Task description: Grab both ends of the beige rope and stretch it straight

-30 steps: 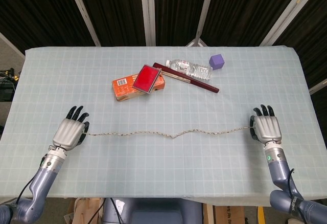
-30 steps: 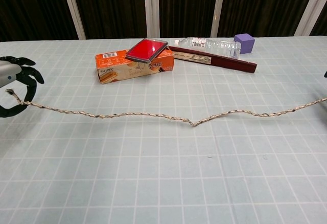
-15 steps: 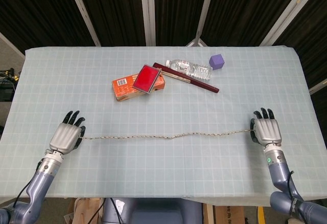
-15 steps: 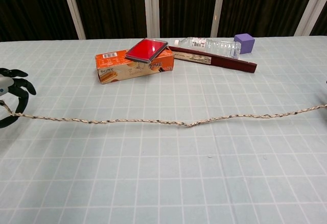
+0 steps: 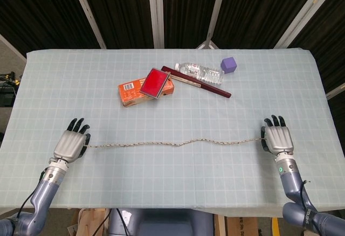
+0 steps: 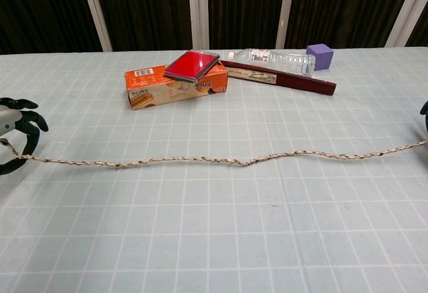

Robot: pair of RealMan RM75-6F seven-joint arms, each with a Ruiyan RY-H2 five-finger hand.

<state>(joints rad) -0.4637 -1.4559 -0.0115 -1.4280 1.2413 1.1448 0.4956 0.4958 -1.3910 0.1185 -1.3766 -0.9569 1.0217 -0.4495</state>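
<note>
The beige rope [image 5: 178, 144] lies across the near part of the table in an almost straight line with shallow waves; in the chest view the rope [image 6: 227, 161] spans nearly the whole width. My left hand [image 5: 70, 144] is at its left end, back of the hand up, and the end runs in between the fingers [image 6: 20, 104] and the thumb. My right hand [image 5: 278, 139] is at the right end, with the rope meeting it at the thumb side. Each hand pinches its end. The chest view shows only a sliver of the right hand [image 6: 425, 110].
Behind the rope at mid-table lie an orange box [image 5: 132, 92] with a red case [image 5: 154, 82] on it, a clear water bottle [image 5: 202, 73], a dark red flat stick [image 5: 213, 88] and a purple cube [image 5: 228, 64]. The table's front edge runs below both forearms.
The hands moved apart and toward the front edge, pulling the kinked rope nearly straight. In the last half second the right hand drifted slightly inward and small waves came back.
</note>
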